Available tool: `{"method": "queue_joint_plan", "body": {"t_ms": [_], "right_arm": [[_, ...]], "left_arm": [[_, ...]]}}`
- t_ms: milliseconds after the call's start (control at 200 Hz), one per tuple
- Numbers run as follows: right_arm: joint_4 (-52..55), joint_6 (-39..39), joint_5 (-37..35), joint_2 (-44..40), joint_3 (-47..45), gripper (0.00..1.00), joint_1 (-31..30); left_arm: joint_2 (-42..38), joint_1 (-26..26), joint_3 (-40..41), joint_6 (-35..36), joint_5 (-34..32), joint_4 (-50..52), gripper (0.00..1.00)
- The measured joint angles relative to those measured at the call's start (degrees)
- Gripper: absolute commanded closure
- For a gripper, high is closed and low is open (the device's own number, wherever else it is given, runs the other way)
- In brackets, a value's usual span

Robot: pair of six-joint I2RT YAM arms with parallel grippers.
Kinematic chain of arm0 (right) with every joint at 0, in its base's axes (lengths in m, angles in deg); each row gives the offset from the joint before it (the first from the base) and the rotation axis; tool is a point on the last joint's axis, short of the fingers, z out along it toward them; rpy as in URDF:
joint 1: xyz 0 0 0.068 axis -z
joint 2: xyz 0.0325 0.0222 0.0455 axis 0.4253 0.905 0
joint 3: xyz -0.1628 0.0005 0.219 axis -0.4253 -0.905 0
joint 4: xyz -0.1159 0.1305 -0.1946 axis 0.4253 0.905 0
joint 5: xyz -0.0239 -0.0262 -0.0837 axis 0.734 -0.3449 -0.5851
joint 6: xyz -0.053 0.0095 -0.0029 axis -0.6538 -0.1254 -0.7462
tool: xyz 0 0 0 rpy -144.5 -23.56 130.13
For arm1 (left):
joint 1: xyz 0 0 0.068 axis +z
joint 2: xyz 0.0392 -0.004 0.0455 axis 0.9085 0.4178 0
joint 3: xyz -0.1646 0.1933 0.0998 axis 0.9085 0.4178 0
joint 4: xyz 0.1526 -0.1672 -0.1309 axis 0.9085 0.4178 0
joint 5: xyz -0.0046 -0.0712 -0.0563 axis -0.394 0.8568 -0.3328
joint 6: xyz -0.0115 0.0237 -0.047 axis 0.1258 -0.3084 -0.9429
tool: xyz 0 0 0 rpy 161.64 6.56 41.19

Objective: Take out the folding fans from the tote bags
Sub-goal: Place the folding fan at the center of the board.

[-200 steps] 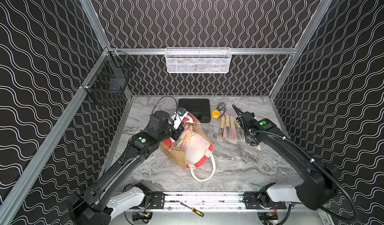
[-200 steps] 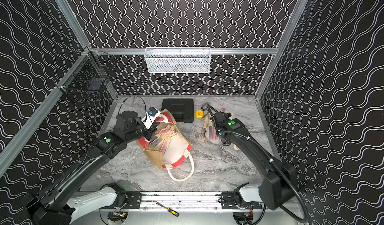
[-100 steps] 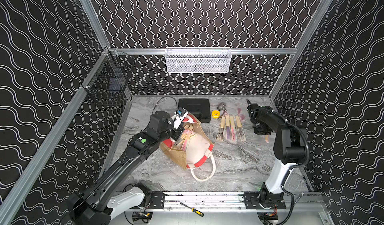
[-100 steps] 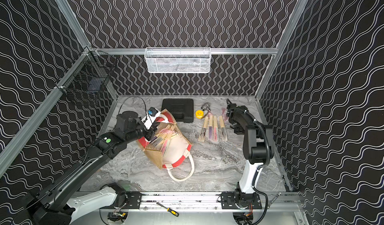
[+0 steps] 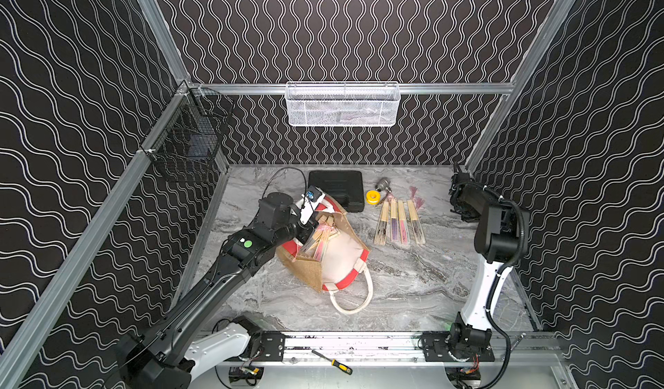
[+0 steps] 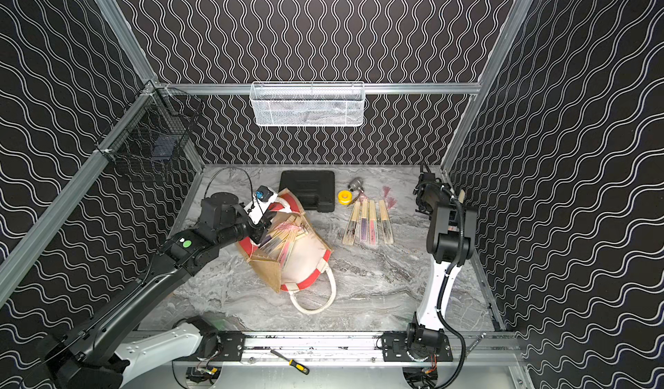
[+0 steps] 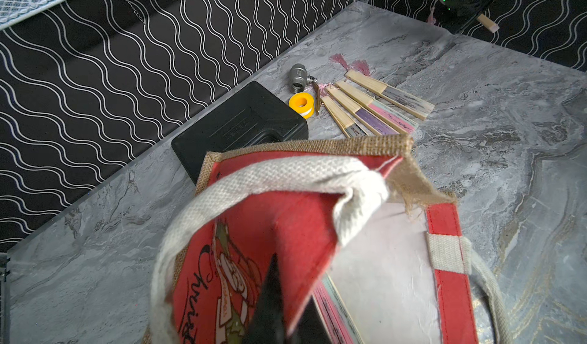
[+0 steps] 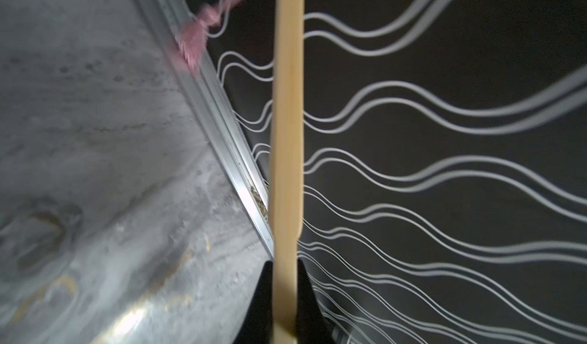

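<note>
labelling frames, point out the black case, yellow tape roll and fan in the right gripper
black case (image 5: 336,187), in a top view, lid centre
yellow tape roll (image 7: 294,103), left wrist view, yellow flange
held fan (image 8: 287,136), right wrist view, bamboo guard

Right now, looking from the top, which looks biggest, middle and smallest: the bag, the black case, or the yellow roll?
In a top view:
1. bag, clearly largest.
2. black case, though it lies farther back, which shrinks it.
3. yellow roll, tiny.
</note>
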Motion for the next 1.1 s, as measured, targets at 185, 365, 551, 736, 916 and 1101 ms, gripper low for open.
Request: {"method": "queue_joint_plan", "body": {"t_ms": [185, 365, 551, 736, 916, 1101], "right_arm": [[-5.35, -5.6, -1.55, 2.89, -4.11, 0.98, -2.34], [-10.6, -11.8, -5.11, 4.81, -5.42, 0.98, -4.81], [-17.03, -15.98, -8.44, 5.35, -8.02, 0.97, -6.91], [-24.06, -21.14, -8.07, 3.39, -11.93, 0.94, -7.17], [-25.75, -22.45, -5.97, 2.82, -12.11, 0.81, -7.5], [-26.12, -22.43, -5.51, 1.95, -12.26, 0.63, -7.96]], "left_arm": [[0.2, 0.0, -0.07, 0.0, 0.17, 0.0, 1.0], [0.07, -0.07, -0.04, 0.0, 0.22, -0.02, 1.0], [0.37, -0.07, -0.04, 0.0, 0.44, -0.07, 1.0], [0.31, -0.11, -0.04, 0.0, 0.44, -0.11, 1.0], [0.31, -0.17, -0.04, 0.0, 0.42, -0.09, 1.0], [0.31, -0.33, -0.04, 0.0, 0.39, -0.11, 1.0]]}}
